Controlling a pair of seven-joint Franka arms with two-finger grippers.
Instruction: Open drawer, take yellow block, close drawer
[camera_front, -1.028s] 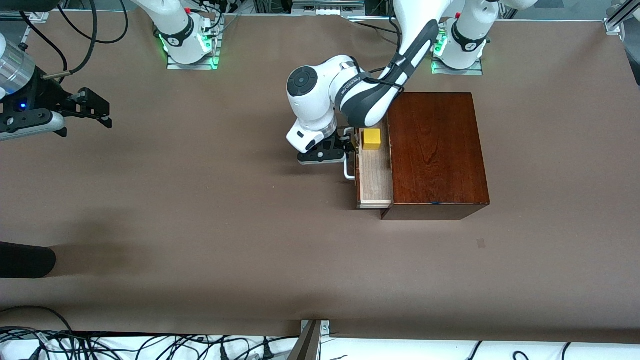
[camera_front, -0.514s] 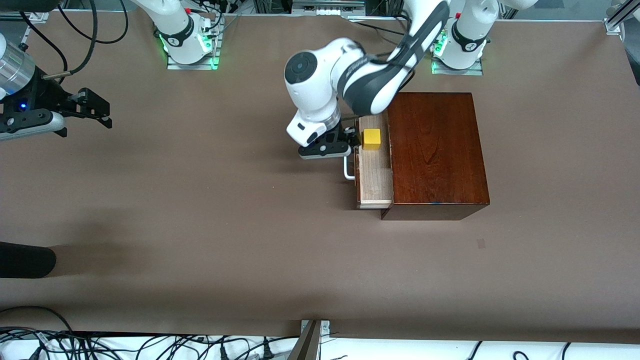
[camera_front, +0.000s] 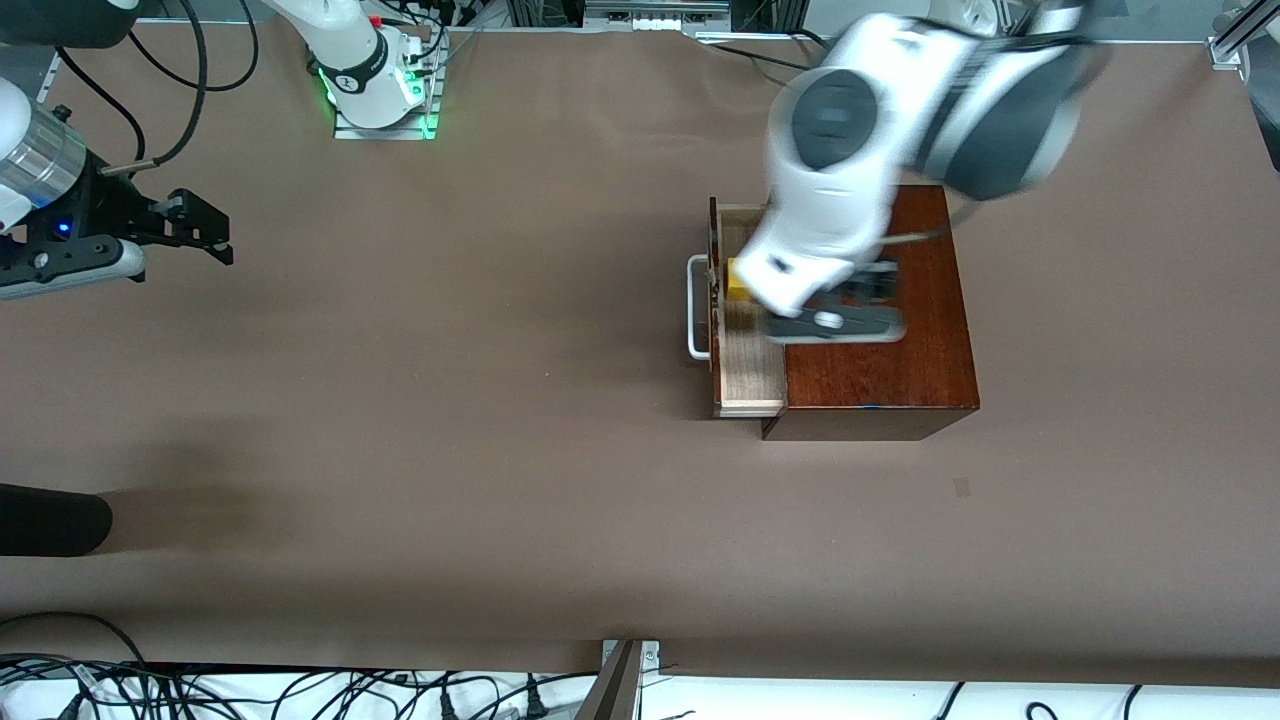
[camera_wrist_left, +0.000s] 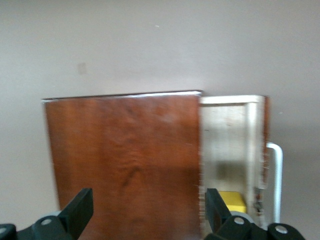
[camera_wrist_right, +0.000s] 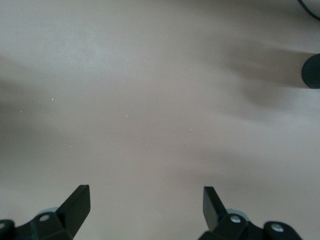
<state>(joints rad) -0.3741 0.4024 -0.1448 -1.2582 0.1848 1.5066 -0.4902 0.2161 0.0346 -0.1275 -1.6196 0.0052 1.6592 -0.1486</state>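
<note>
The dark reddish-brown box (camera_front: 880, 385) stands toward the left arm's end of the table. Its drawer (camera_front: 750, 372) is pulled out toward the right arm's end, pale inside, with a white handle (camera_front: 697, 305) on the front. The yellow block (camera_front: 736, 284) lies in the drawer, partly hidden by the left arm. My left gripper (camera_front: 868, 285) hangs open over the box top, holding nothing. In the left wrist view the box (camera_wrist_left: 125, 160), drawer (camera_wrist_left: 227, 135), handle (camera_wrist_left: 276, 175) and yellow block (camera_wrist_left: 231, 200) show below the open left gripper (camera_wrist_left: 147, 202). My right gripper (camera_front: 205, 228) waits open over bare table (camera_wrist_right: 146, 200).
A dark rounded object (camera_front: 50, 520) pokes in at the table's edge at the right arm's end, nearer the front camera; it also shows in the right wrist view (camera_wrist_right: 312, 70). Cables (camera_front: 300, 690) run along the front edge.
The left gripper has left the drawer handle, risen and swung over the box top. The drawer stays pulled out with the block inside. The right arm has barely shifted.
</note>
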